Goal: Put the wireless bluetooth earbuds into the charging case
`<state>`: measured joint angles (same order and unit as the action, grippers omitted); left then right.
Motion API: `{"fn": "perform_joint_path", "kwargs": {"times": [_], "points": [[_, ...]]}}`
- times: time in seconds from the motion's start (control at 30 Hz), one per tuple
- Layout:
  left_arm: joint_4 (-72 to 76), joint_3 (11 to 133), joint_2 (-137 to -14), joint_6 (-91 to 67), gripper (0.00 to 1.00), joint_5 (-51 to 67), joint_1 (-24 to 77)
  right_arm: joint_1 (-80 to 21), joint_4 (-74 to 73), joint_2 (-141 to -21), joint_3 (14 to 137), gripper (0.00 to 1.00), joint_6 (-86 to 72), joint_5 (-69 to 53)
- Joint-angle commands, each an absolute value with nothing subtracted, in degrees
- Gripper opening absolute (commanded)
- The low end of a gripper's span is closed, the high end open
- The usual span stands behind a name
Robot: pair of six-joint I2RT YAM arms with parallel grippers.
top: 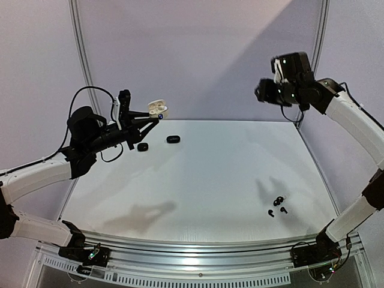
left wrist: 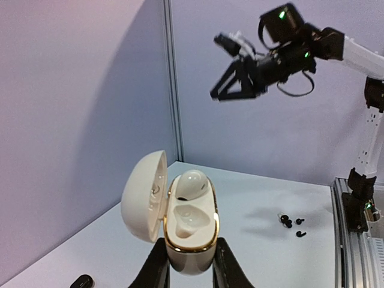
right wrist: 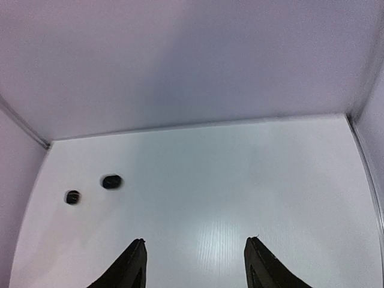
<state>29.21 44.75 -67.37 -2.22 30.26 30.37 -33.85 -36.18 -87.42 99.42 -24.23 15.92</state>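
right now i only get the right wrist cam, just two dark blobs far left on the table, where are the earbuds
observer: The earbuds lie in a small cluster near the table's near right corner, below what your camera takes in.
operator: ok and wheres the case, on the table too
observer: No. The white charging case is up off the table, pinched in the left gripper on the far left side.
operator: lid open or shut
observer: Open. The lid is swung back to one side and the gold-rimmed inside faces out toward your arm.
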Motion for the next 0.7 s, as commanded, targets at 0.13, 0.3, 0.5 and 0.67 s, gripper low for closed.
{"fn": "perform_joint_path", "kwargs": {"times": [0.13,0.3,0.5,0.67], "points": [[28.53,43.99,-66.27,-3.16,0.00,30.50,29.80,-23.44,-55.92,-86.25,75.80,0.55,-40.80,13.41],[28.21,44.30,-66.56,-3.17,0.00,31.01,29.52,-23.25,-58.87,-89.47,71.62,0.48,-43.03,14.58],[27.54,44.13,-66.26,-3.33,0.00,31.20,29.27,-22.48,-52.18,-88.68,63.42,0.52,-55.41,15.22],[27.51,44.03,-65.79,-3.43,0.00,31.59,29.05,-22.48,-44.10,-83.91,54.18,0.52,-71.05,18.56]]}}
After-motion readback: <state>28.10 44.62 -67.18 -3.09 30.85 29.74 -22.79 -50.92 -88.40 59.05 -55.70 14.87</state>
